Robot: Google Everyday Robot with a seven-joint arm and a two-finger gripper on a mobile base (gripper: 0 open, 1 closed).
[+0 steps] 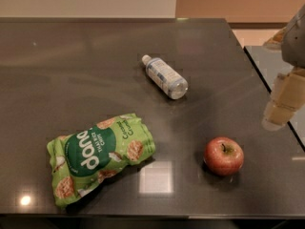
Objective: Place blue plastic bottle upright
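The blue plastic bottle [164,77] lies on its side on the dark table [71,70], a little right of the middle. Its white cap points to the back left and its base to the front right. My gripper [281,104] hangs at the right edge of the view, above the table's right edge. It is well to the right of the bottle, apart from it, and holds nothing that I can see.
A green chips bag [100,156] lies flat at the front left. A red apple [223,155] sits at the front right, below and left of the gripper. A second dark surface [269,63] adjoins on the right, past a gap.
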